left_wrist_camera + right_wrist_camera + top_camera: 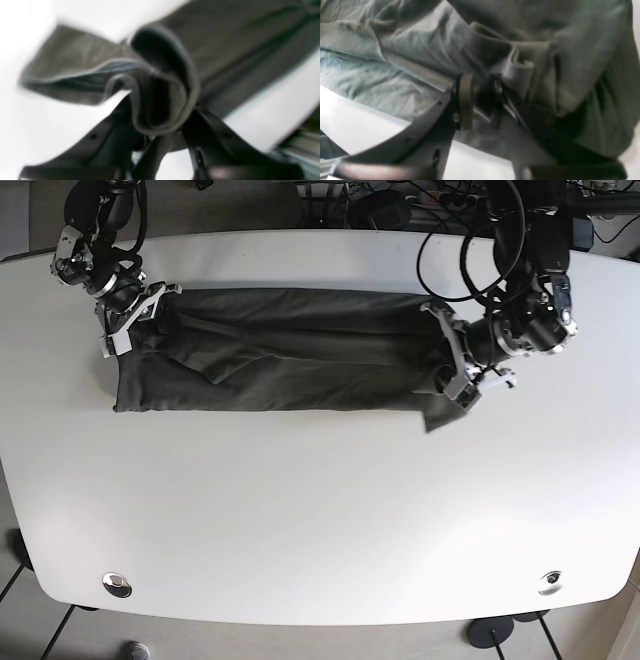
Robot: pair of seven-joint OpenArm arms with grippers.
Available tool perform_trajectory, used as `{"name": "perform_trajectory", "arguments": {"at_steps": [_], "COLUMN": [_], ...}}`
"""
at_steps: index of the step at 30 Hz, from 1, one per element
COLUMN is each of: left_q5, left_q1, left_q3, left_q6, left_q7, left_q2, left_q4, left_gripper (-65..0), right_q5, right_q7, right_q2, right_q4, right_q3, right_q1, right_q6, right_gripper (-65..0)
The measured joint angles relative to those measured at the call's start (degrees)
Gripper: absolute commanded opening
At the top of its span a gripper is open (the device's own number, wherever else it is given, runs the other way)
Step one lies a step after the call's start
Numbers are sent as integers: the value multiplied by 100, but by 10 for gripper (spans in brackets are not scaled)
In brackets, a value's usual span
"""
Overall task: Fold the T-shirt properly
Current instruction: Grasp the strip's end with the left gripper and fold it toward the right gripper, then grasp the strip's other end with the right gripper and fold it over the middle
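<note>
Both hands are gripping the T-shirt (290, 350) on the table (320, 510): left hand (447, 365) pinching one end, right hand (135, 315) the other. Next, probably, moving only the left hand's end to fold.

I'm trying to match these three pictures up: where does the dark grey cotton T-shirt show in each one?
Left wrist: dark grey cotton T-shirt across the top, one bunched end in the left gripper.
Right wrist: fills the upper frame, above the right gripper.
Base: long band across the table's upper half.
Shared landmark: white table.
</note>
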Motion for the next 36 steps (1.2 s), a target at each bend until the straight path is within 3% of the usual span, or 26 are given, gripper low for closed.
{"name": "perform_trajectory", "arguments": {"at_steps": [3, 8, 15, 17, 19, 21, 24, 28, 31, 32, 34, 36], "left_q5": [385, 1045, 1165, 1165, 1224, 1080, 1038, 1123, 1093, 1152, 1163, 1137], "left_q1": [-22, -177, -409, -407, -501, -638, -680, -791, -745, -699, -400, -103], "left_q3": [660, 1043, 1027, 1078, 1598, 2249, 2492, 1836, 1561, 1440, 1285, 1250], "left_q6": [142, 179, 197, 363, 787, 901, 905, 909, 909, 916, 927, 925], "left_q7": [-28, -28, -35, -31, 11, -70, -2, -13, -15, -15, -59, -522], "left_q2": [496, 984, 1084, 1198, 1143, 1091, 1097, 1062, 756, 568, 258, -11], "left_q4": [-109, -260, -603, -577, -352, -146, -33, -22, -22, -22, -37, -57], "left_gripper": [-596, -582, -361, -289, -264, -264, -265, -267, -268, -290, -443, -554], "right_q5": [-4, -2, 9, 17, 15, 15, 17, 15, 15, 15, 22, 11], "right_q7": [0, 4, 20, 61, 61, 61, 63, 63, 61, 61, 61, -39], "right_q2": [15, -2, -142, -149, -144, -149, -146, -146, -146, -146, -146, -149], "right_q4": [-2, -2, -2, 4, 4, 4, 4, 4, 4, 4, 17, 229], "right_q3": [42, 28, 15, 15, 13, 11, 13, 11, 11, 11, 13, 37], "right_q1": [0, -17, -66, -94, -92, -94, -96, -94, -81, -79, -79, -48], "right_q6": [-20, -20, -17, -15, -15, -17, -15, -15, -17, -17, -17, -20], "right_gripper": [-547, -547, -547, -547, -547, -547, -547, -547, -547, -547, -547, -542]}}
